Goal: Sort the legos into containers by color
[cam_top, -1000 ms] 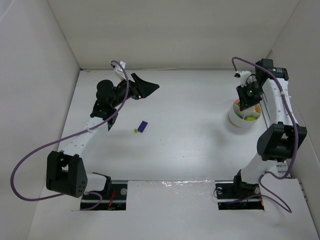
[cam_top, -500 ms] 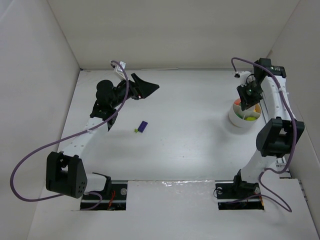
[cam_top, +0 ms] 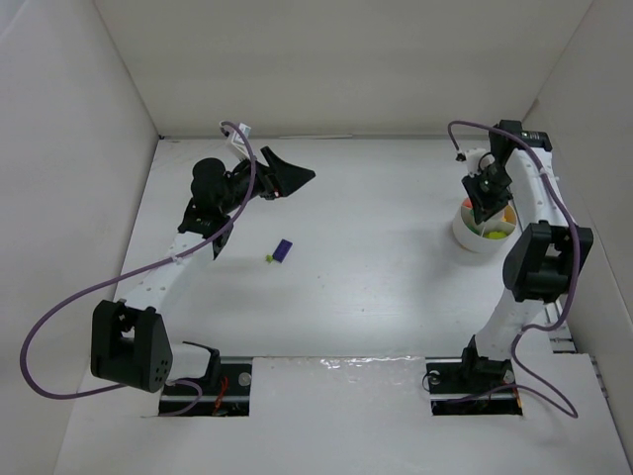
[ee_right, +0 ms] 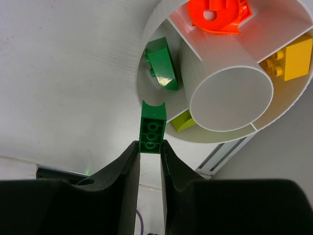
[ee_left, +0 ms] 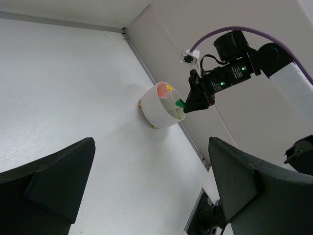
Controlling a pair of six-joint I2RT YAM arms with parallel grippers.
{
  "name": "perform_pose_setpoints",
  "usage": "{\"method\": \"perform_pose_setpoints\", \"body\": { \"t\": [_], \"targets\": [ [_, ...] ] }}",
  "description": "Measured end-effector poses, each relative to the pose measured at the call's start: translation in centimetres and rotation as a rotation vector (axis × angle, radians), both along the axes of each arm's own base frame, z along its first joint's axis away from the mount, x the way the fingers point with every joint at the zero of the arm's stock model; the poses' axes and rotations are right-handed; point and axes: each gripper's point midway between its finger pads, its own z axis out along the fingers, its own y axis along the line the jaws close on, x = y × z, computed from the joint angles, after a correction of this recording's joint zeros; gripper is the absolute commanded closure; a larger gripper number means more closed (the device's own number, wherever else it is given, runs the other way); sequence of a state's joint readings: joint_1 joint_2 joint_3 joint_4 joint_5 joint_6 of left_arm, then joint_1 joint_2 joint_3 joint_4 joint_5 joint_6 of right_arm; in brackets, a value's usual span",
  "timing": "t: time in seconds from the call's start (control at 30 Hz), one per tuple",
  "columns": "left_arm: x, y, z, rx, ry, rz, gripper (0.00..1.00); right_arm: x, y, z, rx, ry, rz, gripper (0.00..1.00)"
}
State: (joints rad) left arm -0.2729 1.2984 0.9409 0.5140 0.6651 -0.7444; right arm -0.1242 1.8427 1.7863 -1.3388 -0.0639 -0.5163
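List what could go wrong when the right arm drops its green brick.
1. The held green brick in the right gripper hangs over the divided bowl's rim, not squarely over the compartment with the sorted green brick. Released here, it might hit the rim and bounce out.
2. A lime piece lies close by, so the brick could land beside it.

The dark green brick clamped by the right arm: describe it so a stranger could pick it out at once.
Find the round white bowl at the table's far right. Over its rim, the right jaws pinch a dark green brick by one end. Unlike the other dark green brick, which lies inside a compartment, this one is held above the bowl.
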Motion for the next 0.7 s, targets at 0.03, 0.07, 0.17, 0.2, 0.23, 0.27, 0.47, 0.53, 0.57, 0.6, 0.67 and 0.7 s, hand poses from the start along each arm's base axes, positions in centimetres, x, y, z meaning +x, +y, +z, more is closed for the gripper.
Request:
{"method": "perform_pose_setpoints", "body": {
  "t": [0.03, 0.07, 0.17, 0.2, 0.23, 0.27, 0.47, 0.53, 0.57, 0.6, 0.67, 0.7],
  "targets": [
    [0.0, 0.0, 0.0, 0.001, 0.0, 0.0, 0.0, -0.1, 0.0, -0.1, -0.004, 0.006, 0.0, 0.96],
    [0.0, 0.0, -0.1, 0.001, 0.002, 0.0, 0.0, -0.1, 0.0, -0.3, -0.004, 0.013, 0.0, 0.96],
    [0.0, 0.0, -0.1, 0.003, 0.001, 0.0, 0.0, -0.1, -0.2, -0.6, -0.014, 0.025, -0.002, 0.95],
    [0.0, 0.0, -0.1, 0.003, 0.001, 0.0, 0.0, -0.1, -0.3, -0.7, -0.016, 0.027, -0.004, 0.93],
    [0.0, 0.0, -0.1, 0.003, 0.001, 0.0, 0.0, -0.1, -0.3, -0.7, -0.019, 0.029, -0.006, 0.9],
    [0.0, 0.0, -0.1, 0.003, 0.001, 0.0, 0.0, -0.2, -0.4, -0.8, -0.023, 0.032, -0.007, 0.88],
    [0.0, 0.0, -0.1, 0.003, 0.0, 0.0, 0.0, -0.5, -0.6, -1.2, -0.037, 0.054, -0.017, 0.8],
    [0.0, 0.0, -0.1, 0.002, 0.0, 0.0, 0.0, -0.6, -0.7, -1.2, -0.043, 0.055, -0.021, 0.79],
    [0.0, 0.0, 0.0, 0.002, 0.0, 0.0, 0.0, -0.6, -0.8, -1.2, -0.045, 0.055, -0.021, 0.77],
    [0.0, 0.0, 0.0, 0.002, 0.0, 0.0, 0.0, -0.6, -0.8, -1.2, -0.047, 0.056, -0.022, 0.75],
    [0.0, 0.0, 0.0, 0.002, 0.0, 0.0, 0.0, -0.6, -0.8, -1.2, -0.048, 0.056, -0.024, 0.74],
    [0.0, 0.0, 0.0, 0.001, -0.002, 0.0, 0.0, -0.6, -0.8, -1.2, -0.048, 0.056, -0.025, 0.7]
  ]
}}
